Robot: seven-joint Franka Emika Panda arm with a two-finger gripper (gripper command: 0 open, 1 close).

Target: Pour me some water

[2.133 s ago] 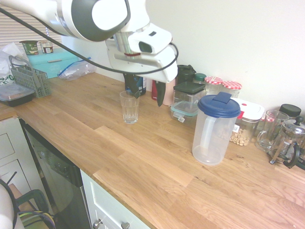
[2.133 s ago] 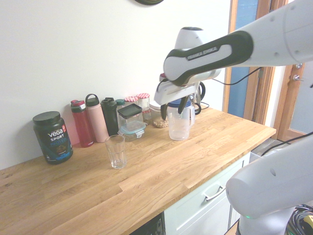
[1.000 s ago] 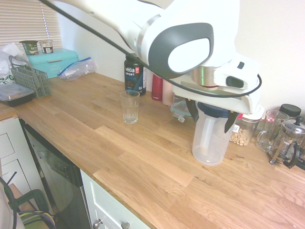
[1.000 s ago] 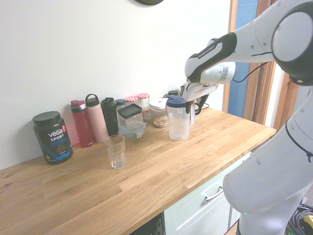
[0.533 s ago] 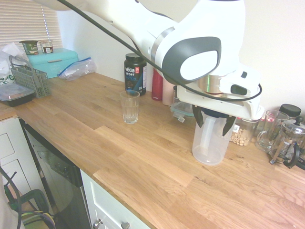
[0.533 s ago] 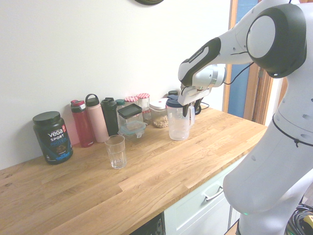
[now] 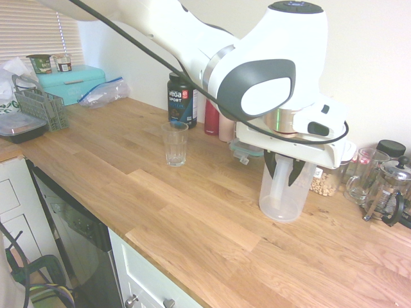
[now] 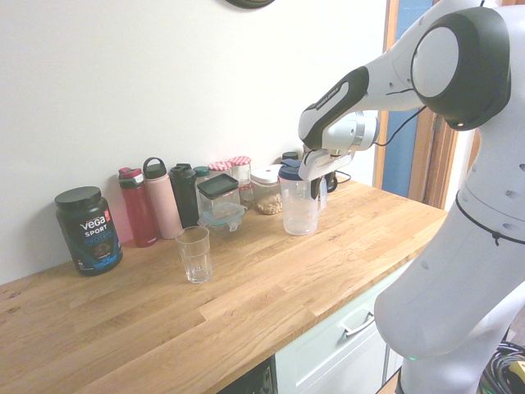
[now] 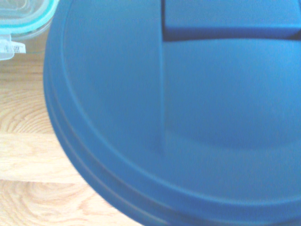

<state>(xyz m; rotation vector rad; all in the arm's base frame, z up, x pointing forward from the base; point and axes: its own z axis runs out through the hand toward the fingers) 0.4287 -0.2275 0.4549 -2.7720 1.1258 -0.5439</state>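
Note:
The clear plastic water pitcher (image 7: 282,200) with a blue lid stands on the wooden counter (image 7: 192,212), right of the middle. My gripper (image 7: 284,172) has come down on it from above, and its dark fingers (image 7: 271,168) are drawn in on the pitcher's handle on the side facing the first exterior camera. From the other side the pitcher (image 8: 299,215) stands upright under the gripper (image 8: 316,190). The blue lid (image 9: 188,117) fills the wrist view. An empty drinking glass (image 7: 174,144) stands apart to the left, also seen as the glass (image 8: 194,254).
Behind the pitcher a row runs along the wall: food containers (image 7: 247,149), jars, a protein tub (image 7: 182,99) and bottles (image 8: 156,201). A French press (image 7: 388,192) and a glass mug (image 7: 363,174) stand at the right. A blue bread box (image 7: 67,83) is far left.
The arm swung from between the glass and the pitcher over to the pitcher and lowered onto it. In the last half second the fingers drew in from the pitcher's sides toward its handle.

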